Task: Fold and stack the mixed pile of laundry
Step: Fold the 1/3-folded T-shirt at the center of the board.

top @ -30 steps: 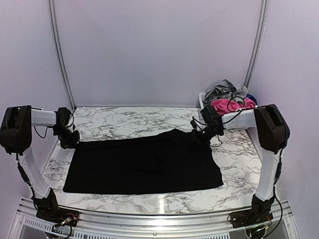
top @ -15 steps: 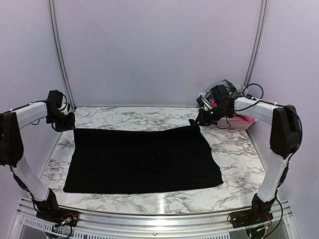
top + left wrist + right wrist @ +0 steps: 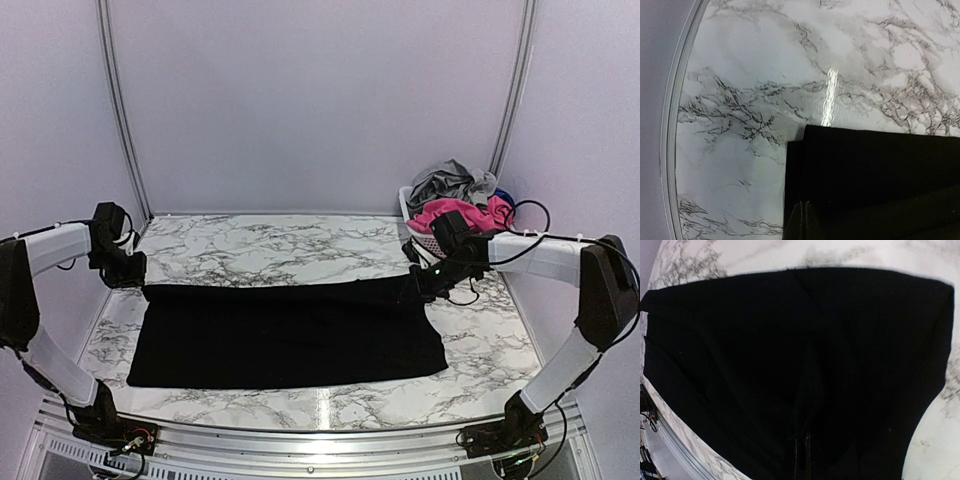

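A large black cloth (image 3: 290,330) is seen spread flat across the middle of the marble table (image 3: 270,245) in the top view, reaching from the left-centre of the frame to just right of centre. Its far edge is drawn into a straight line between the two grippers.

The left gripper (image 3: 128,272) is found at the cloth's far left corner, at the left of the frame, with its fingers closed on that corner. In the left wrist view the closed fingertips (image 3: 802,217) are seen at the bottom edge, pinched together on the black fabric (image 3: 875,170). Two layers of cloth are shown there, one edge set slightly back from the other, with bare marble (image 3: 765,75) filling the upper and left parts of the frame.

The right gripper (image 3: 415,285) is placed at the cloth's far right corner, right of centre, likewise clamped on the fabric. In the right wrist view its tips (image 3: 802,445) are seen pressed together at the bottom centre, and nearly the whole frame is taken up by the cloth (image 3: 790,340), with marble showing only at the top, right and lower left.

In the upper right of the top view a white basket (image 3: 406,203) is seen, with grey trousers (image 3: 450,180), a pink piece (image 3: 455,211) and a dark blue piece (image 3: 506,197) heaped in it.
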Action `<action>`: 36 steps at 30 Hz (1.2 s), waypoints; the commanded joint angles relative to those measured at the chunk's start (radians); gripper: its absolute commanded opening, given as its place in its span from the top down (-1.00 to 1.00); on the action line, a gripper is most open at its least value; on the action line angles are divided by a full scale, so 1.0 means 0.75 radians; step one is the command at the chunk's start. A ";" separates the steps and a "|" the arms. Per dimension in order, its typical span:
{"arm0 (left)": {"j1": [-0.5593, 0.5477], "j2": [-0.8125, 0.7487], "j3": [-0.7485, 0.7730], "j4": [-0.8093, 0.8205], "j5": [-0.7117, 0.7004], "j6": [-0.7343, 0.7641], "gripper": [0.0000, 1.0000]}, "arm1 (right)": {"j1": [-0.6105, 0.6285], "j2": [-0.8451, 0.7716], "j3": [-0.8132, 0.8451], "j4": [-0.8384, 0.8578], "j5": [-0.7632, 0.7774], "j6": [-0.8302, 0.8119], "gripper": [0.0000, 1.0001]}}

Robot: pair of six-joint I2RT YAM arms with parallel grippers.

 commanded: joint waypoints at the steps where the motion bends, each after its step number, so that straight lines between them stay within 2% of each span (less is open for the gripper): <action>1: 0.003 0.063 -0.071 -0.023 -0.036 0.029 1.00 | 0.012 0.019 -0.109 0.099 0.016 0.047 1.00; 5: 0.004 0.081 -0.093 -0.006 -0.027 0.024 1.00 | 0.012 0.054 -0.108 0.107 0.040 0.036 1.00; 15: 0.003 0.035 -0.089 -0.026 -0.028 0.057 1.00 | -0.071 0.084 0.096 -0.036 0.068 -0.070 1.00; 29: -0.067 -0.037 -0.150 -0.125 -0.016 0.027 1.00 | -0.057 0.053 -0.043 -0.048 0.051 -0.115 1.00; 36: -0.091 -0.084 -0.140 -0.195 -0.172 0.043 1.00 | -0.078 0.042 -0.008 -0.096 0.077 -0.166 1.00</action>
